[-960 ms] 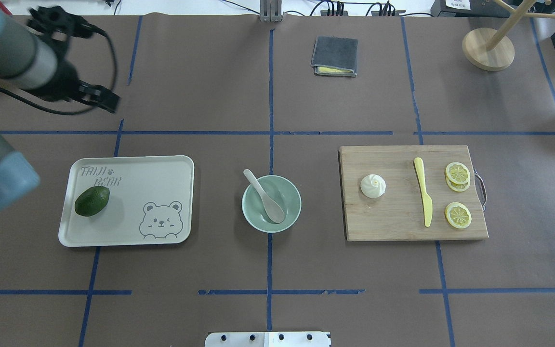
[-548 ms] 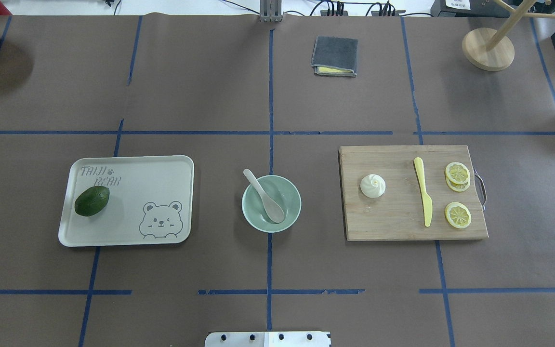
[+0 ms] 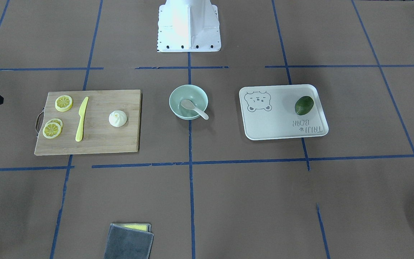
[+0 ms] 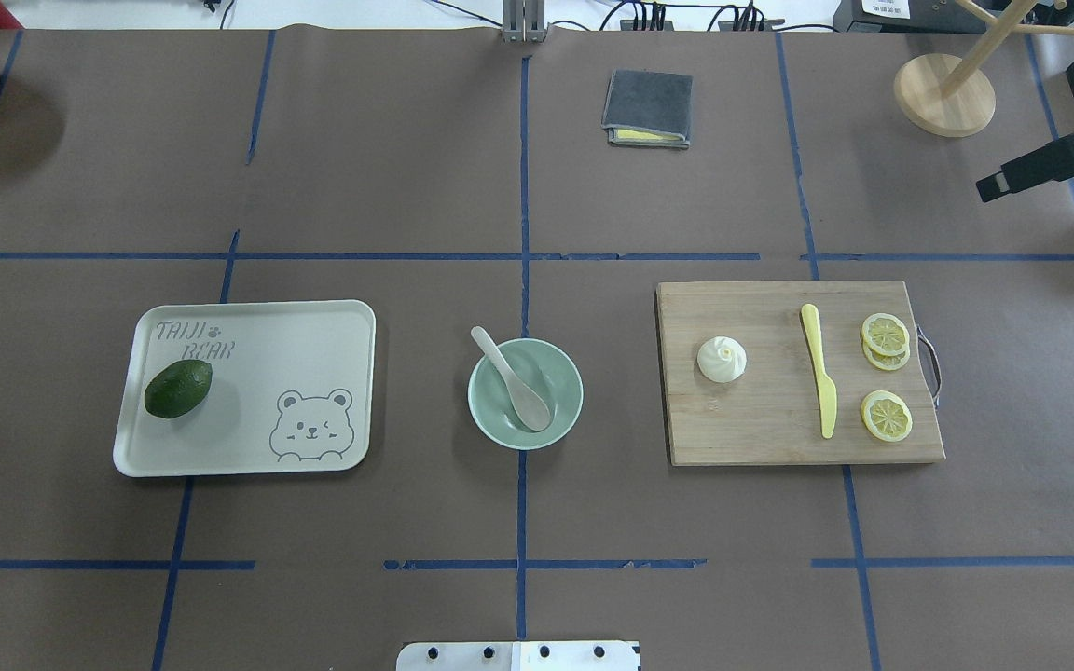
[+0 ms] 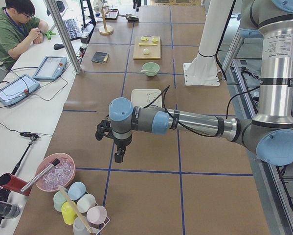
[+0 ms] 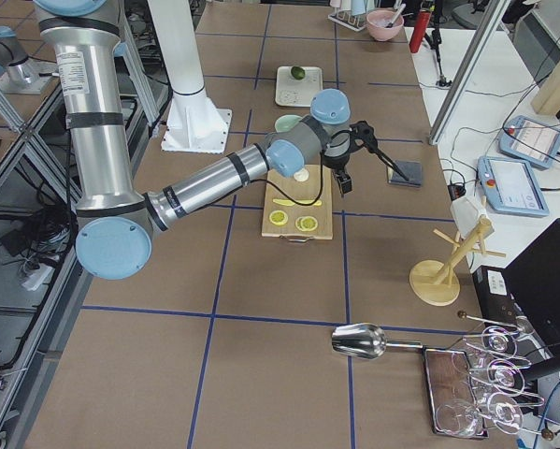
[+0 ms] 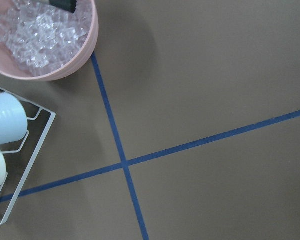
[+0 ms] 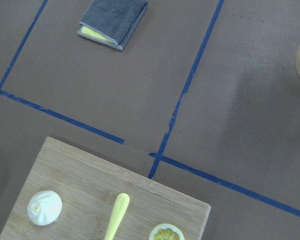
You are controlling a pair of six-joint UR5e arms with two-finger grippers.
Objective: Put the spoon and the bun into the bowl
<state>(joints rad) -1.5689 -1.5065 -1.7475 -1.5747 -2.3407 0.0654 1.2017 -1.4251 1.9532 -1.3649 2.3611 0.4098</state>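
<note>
Spoon: the small off-white soup spoon [image 4: 516, 381] lies in the round pale mint-green bowl [image 4: 563, 375], scoop down inside and handle leaning out over the rim.
Bun: the small cream-white steamed bun with a swirled top [image 4: 722, 360] sits on the rectangular wooden cutting board [image 4: 761, 424], at the end nearer the bowl and well apart from it.
Bowl: stands on the brown paper-covered tabletop [image 4: 406, 168], between the board and the white rectangular bear-printed tray [image 4: 304, 340].
Board, other items: a yellow plastic knife [image 4: 819, 373] and yellow lemon slices [image 4: 886, 416] lie beyond the bun.
Tray: carries a dark green avocado [image 4: 178, 389].
Right gripper [image 6: 364, 173]: hangs above the tabletop off the far corner of the board, fingers spread apart, holding nothing.
Left gripper [image 5: 118, 154]: points down over bare tabletop near a pink bowl of clear ice pieces [image 7: 39, 40], far from the tray; I cannot tell how its fingers stand.
Far edge: a folded grey cloth [image 4: 647, 107] lies alone.
</note>
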